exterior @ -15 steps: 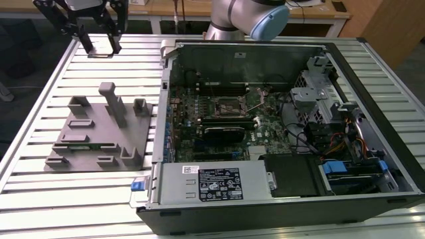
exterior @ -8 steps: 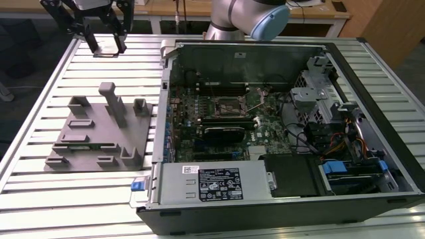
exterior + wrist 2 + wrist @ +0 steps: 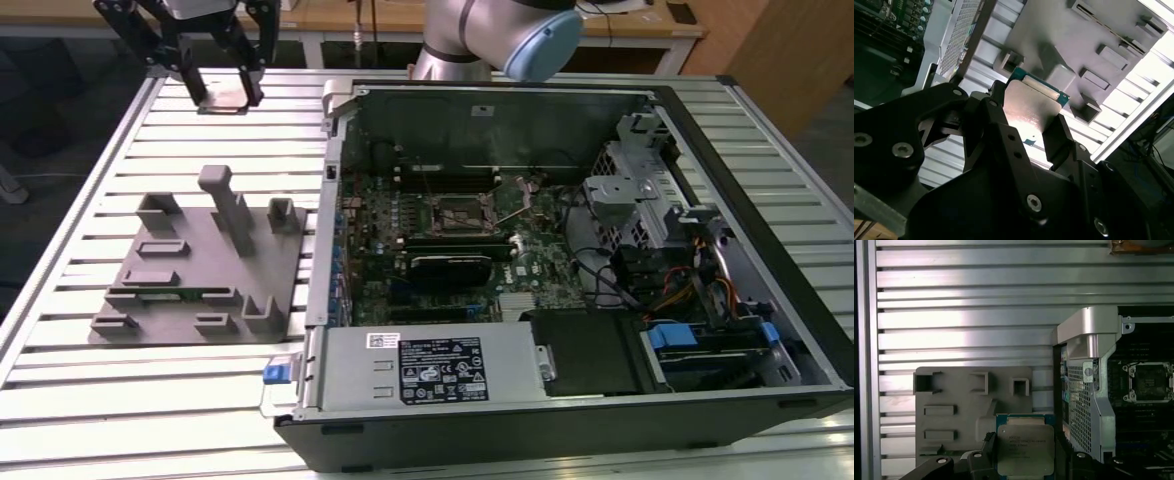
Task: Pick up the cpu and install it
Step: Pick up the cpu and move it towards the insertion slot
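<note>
The cpu (image 3: 224,97), a flat square chip with a silvery top, hangs high above the far left corner of the slatted table in the exterior view. My gripper (image 3: 226,88) is shut on it, one black finger on each side. In both wrist views the cpu (image 3: 1031,105) (image 3: 1025,450) sits between the fingers (image 3: 995,112), with the grey fixture plate (image 3: 969,405) below it. The motherboard's silvery socket frame (image 3: 467,212) (image 3: 1149,382) lies inside the open computer case, well to the exterior view's right of the gripper.
The open computer case (image 3: 747,300) fills the table's right half, with its power supply (image 3: 427,365) along the near edge. The grey fixture plate (image 3: 200,265) with raised blocks lies left of the case. Bare aluminium slats (image 3: 134,400) surround it.
</note>
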`<state>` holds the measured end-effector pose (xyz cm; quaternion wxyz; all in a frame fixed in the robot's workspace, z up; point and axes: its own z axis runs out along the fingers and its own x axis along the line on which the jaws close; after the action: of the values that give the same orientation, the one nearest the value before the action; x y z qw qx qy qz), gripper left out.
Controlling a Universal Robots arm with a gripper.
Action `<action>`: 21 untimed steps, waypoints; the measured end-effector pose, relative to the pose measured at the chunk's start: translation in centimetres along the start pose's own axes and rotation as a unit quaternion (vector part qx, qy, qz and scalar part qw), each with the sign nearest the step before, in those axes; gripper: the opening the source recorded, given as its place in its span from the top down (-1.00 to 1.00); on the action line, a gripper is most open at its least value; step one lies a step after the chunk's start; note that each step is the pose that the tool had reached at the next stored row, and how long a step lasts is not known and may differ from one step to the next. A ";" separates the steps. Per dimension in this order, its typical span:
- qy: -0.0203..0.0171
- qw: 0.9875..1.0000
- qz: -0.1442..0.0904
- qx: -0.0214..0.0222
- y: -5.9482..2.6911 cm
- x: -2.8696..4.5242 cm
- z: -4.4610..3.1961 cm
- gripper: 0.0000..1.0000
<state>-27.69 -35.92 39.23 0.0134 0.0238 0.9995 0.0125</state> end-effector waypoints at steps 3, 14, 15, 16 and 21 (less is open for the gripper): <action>0.000 1.000 0.000 0.000 0.10 -0.39 0.01 -0.09; 0.000 1.000 0.000 0.000 0.49 -2.03 0.06 -0.09; 0.000 1.000 0.000 0.000 0.53 -2.17 0.07 -0.09; 0.000 1.000 0.000 0.000 0.57 -2.30 0.07 -0.09; 0.000 1.000 0.000 0.000 0.78 -2.96 0.09 -0.09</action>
<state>-24.70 -35.29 39.24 0.0133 0.0238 0.9995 0.0125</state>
